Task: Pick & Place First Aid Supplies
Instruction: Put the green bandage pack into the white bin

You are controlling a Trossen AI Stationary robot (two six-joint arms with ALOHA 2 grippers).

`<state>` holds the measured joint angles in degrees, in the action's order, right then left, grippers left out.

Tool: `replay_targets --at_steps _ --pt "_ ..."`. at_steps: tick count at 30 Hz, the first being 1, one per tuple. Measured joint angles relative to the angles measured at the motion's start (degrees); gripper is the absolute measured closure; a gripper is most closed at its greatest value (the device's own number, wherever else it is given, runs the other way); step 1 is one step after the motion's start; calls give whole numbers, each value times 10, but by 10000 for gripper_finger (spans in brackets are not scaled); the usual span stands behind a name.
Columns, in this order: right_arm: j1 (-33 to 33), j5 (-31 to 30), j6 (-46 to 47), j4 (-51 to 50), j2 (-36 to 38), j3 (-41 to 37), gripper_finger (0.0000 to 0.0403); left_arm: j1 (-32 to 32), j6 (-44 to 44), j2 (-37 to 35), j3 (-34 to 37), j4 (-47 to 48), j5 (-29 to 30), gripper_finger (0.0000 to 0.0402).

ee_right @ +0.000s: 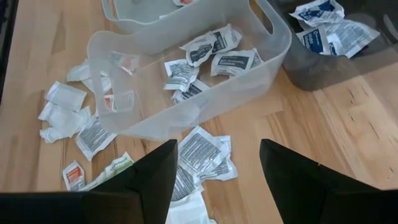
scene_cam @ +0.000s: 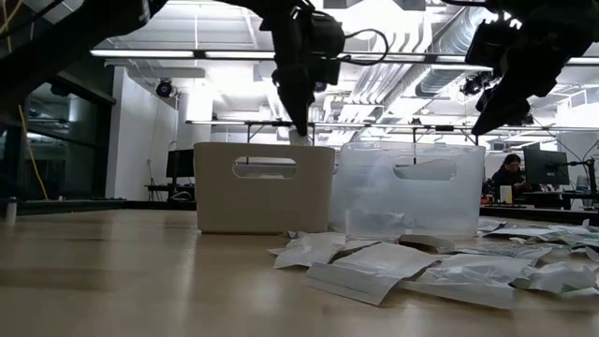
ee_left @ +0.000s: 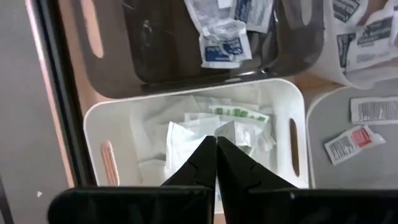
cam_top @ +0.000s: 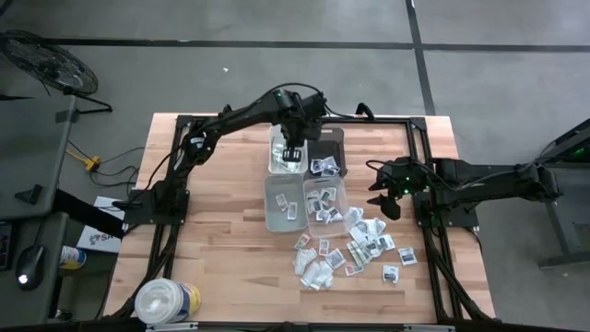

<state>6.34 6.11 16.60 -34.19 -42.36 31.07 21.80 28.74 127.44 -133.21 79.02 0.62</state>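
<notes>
Loose first aid supplies [cam_top: 352, 251], small white paper packets, lie in a heap on the wooden table near its front right. Other packets lie in a white bin [ee_left: 286, 106], a dark bin [cam_top: 327, 152] and two clear bins [cam_top: 304, 201]. My left gripper [ee_left: 216, 142] hangs above the white bin [cam_top: 287, 152] at the far middle, pointing down, shut on a white packet [ee_left: 181, 148]. My right gripper [ee_right: 217, 152] stands open above the table, right of the clear bins, touching nothing. My left gripper pinches a white packet at the very ends of its two fingers [ee_left: 200, 163], coming from above and pointing down. The fingers hide the place of contact. The packet's edge [ee_left: 177, 140] shows beside the tips, clear of the bin's floor.
A big white round tub [cam_top: 166, 300] stands at the near left corner. A black frame [cam_top: 406, 120] runs around the work area. Bare wood [cam_top: 221, 221] lies left of the bins. The nearer clear bin [ee_right: 186, 81] holds several packets.
</notes>
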Motion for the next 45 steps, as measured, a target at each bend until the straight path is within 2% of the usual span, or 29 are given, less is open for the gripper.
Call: replay_targets --at_steps 12,17,20,25,29,35,39,41,45 --pt "0 0 16 -4 0 0 181 -2 25 0 0 -23 -2 401" --pt "0 0 15 -4 0 0 181 -4 29 0 21 -68 -3 401" --pt "0 0 14 -3 0 0 181 -5 26 0 63 -87 -25 401" --pt "0 5 36 -3 3 0 181 -11 25 -19 142 -120 -22 401" --pt "0 -1 39 -1 27 -1 181 -12 15 -83 231 -199 -15 401" --pt "0 -39 25 34 89 -1 181 -8 -28 -184 408 -325 -14 401" --pt "0 -63 13 64 111 -6 181 -5 -43 -240 514 -424 -34 401" --pt "0 -64 17 98 119 -27 181 -5 -62 -250 543 -454 -42 401" --pt "0 -53 40 169 128 -82 181 -5 -65 -257 551 -461 -34 401"
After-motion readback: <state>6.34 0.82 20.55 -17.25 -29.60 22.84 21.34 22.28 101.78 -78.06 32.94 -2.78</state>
